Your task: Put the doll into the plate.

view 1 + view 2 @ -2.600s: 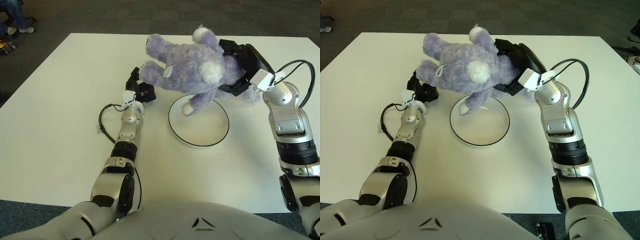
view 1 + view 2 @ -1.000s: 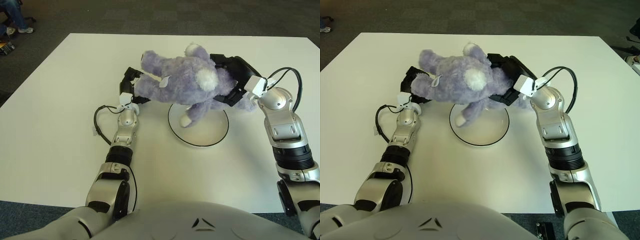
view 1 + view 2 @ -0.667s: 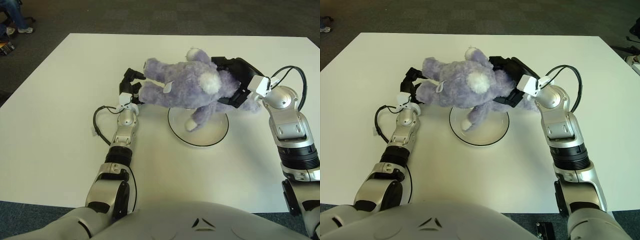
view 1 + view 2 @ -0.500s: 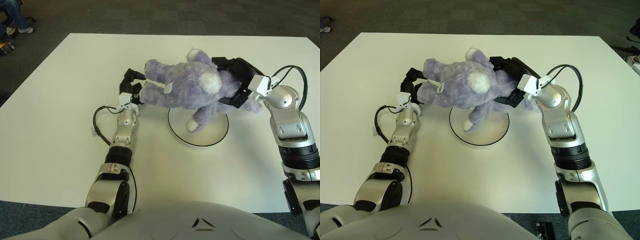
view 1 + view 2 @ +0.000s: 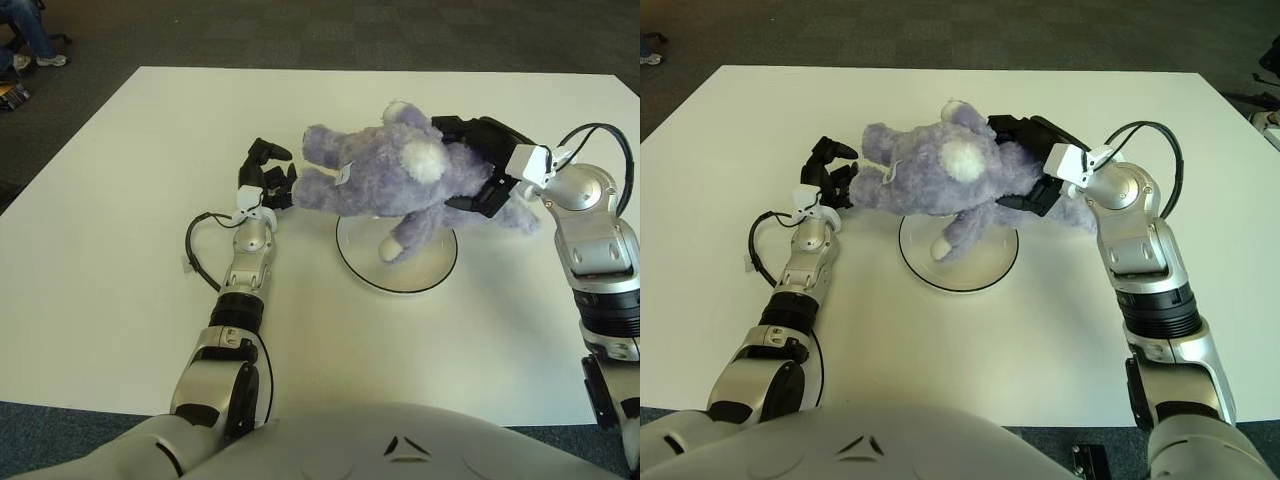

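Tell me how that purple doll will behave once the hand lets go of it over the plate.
The doll looks soft and floppy: one leg dangles toward the plate while the right hand grips its body. It will likely slump rather than stand. It seems wider than the plate, so limbs may drape over the rim.

Silver jointed arms with black elbow bands, black-fingered hands, white wrist tags and looping black cables.

White table (image 5: 120, 230) on dark grey carpet floor (image 5: 250, 30), w/ person's legs (image 5: 30, 35) top-left.
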